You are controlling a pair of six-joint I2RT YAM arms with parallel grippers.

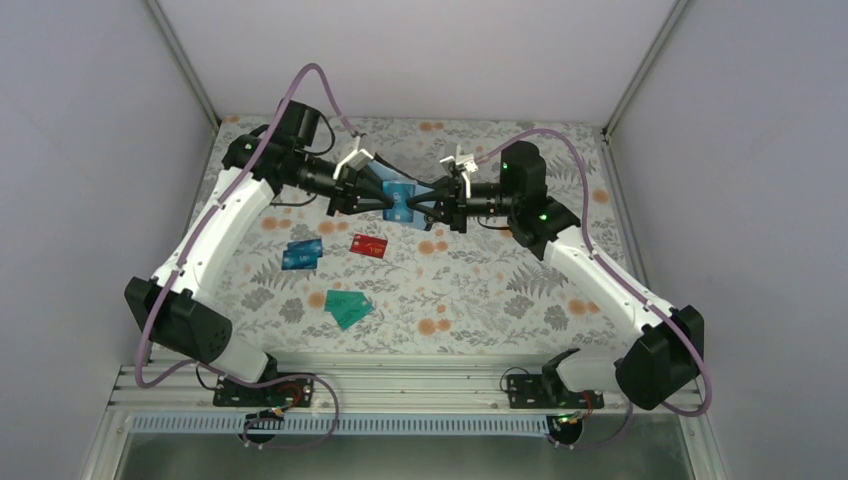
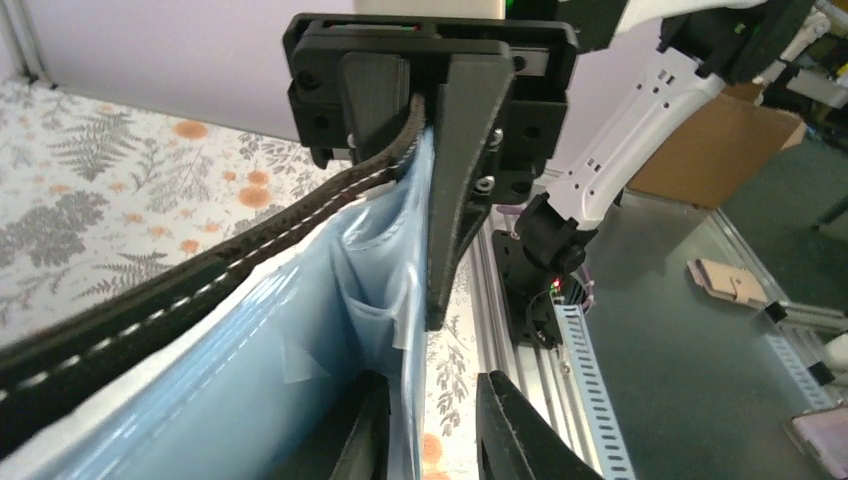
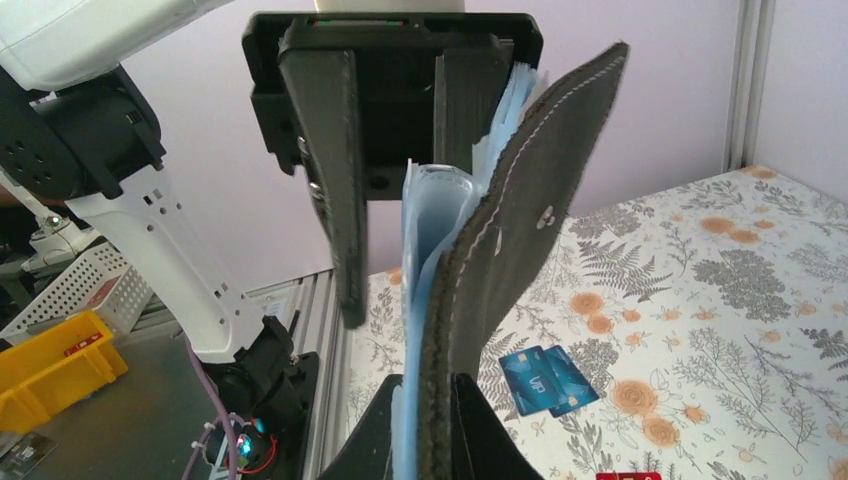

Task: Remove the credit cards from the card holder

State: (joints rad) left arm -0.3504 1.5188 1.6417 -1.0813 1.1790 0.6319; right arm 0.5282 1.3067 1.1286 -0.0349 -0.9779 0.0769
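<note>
Two robot arms meet above the far middle of the floral-printed table cover (image 1: 500,290). Between them, lifted clear of the surface, hangs the small black stitched bifold card holder with a pale blue inner lining (image 1: 400,193).

The right gripper (image 1: 422,202) is clamped tight on one end of the holder. Its own wrist view shows both fingers pressing the black flap and the blue lining together, and the left wrist view shows the same pinch from the opposite side.

The left gripper (image 1: 380,201) reaches in from the other end with its jaws a little apart. The blue lining passes between its fingers and lies against one of them, while a gap shows beside the other, so it is not squeezing the holder. The black outer flap bows away from the lining, leaving the holder spread open. A blue card sits in it.

The other cards lie flat on the cover, nearer the arm bases. The small red plastic card (image 1: 369,245) rests just below the holder. The blue plastic cards (image 1: 302,254), seemingly two overlapped, lie to its left. The teal-green plastic cards (image 1: 348,308), fanned one over the other, sit nearest the bases, apart from the rest.
</note>
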